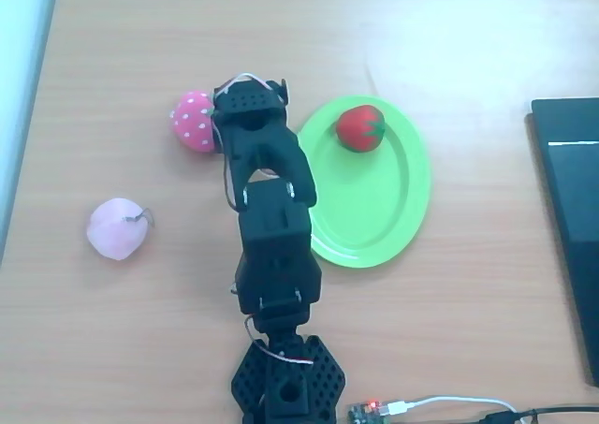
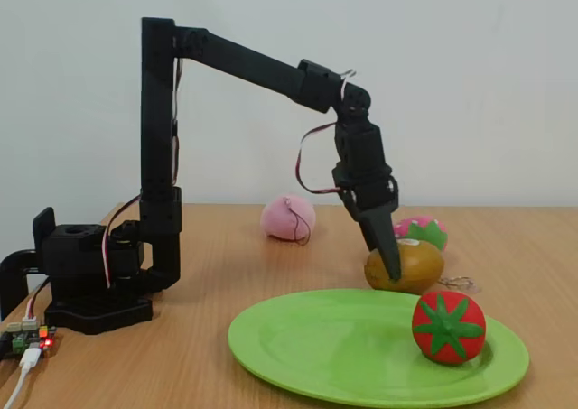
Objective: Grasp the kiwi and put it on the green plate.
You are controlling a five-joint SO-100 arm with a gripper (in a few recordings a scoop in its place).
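The smooth olive-brown egg-shaped toy kiwi [image 2: 405,265] lies on the wooden tabletop [image 1: 468,40] just beyond the far rim of the bright lime-green oval plastic plate [image 2: 343,346], not on it; in the overhead view the black arm covers it. The black two-finger gripper [image 2: 386,246] points steeply down against the kiwi's front face. Only one dark finger outline shows in the fixed view, so the jaw opening and any hold on the fruit cannot be determined. Probable failure modes: the kiwi is rounded and smooth, so a closure off its widest part is likely to squeeze it out sideways and roll it toward the pink white-dotted soft toy fruit [image 1: 193,120] just beside it. A low carry could catch the raised plate rim. The red toy tomato with green leaves [image 1: 360,128] occupies one end of the plate; a release near it could knock it or let the kiwi roll. The pale pink round peach [image 1: 116,227] lies well apart.
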